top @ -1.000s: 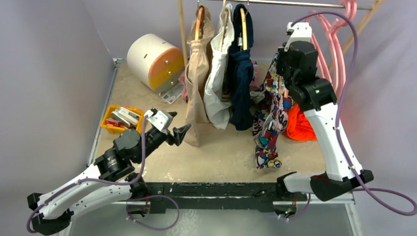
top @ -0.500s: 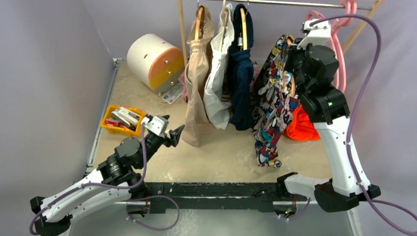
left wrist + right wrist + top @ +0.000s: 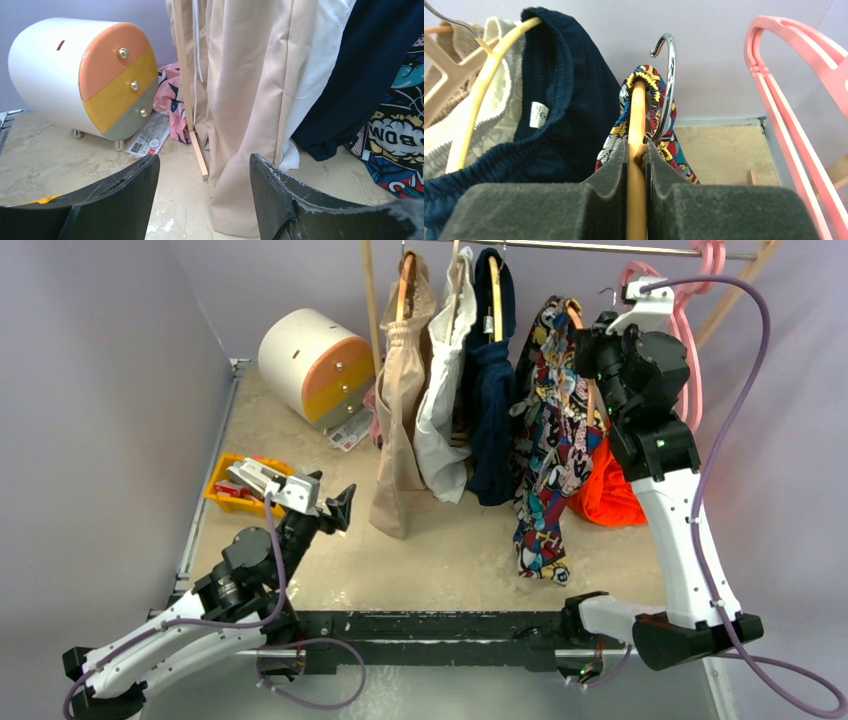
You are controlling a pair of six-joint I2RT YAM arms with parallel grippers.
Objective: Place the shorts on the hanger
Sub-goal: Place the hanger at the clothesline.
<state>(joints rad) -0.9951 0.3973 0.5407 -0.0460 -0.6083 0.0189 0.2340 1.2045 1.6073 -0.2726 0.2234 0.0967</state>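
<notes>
Right hand (image 3: 637, 148): clenched on the hanger (image 3: 636, 112), its two dark pads pressed against either side of the peach-orange arm just below the hook (image 3: 668, 75).
Right arm: raised high at the far right of the worktop (image 3: 450, 550), wrist up beside the hanging clothes.
Hanger: held upright and seen edge-on from the right wrist; the silver hook curls above the pads with its tip in open air, below the rail (image 3: 600, 248) and not on it.
Shorts (image 3: 548, 440): draped over the hanger, the gathered waistband wrapped over the top of the arm and the comic-print fabric falling in a long fold toward the worktop; whether the lower end touches it I cannot tell.
Neighbours on the rail: the navy garment (image 3: 490, 410) hangs just left of the shorts, then a white garment (image 3: 440, 410) and a beige garment (image 3: 400, 420); pink hangers (image 3: 794, 75) hang to the right.
Orange garment (image 3: 605, 492): lies on the worktop behind the shorts, by the right arm.
Left hand (image 3: 204, 162): released, jaws spread wide with nothing between them, well above the near-left worktop and facing the beige garment.
Left side: a round white drawer unit (image 3: 310, 365) stands at the far left, and a yellow bin (image 3: 222, 490) sits near the left hand.
</notes>
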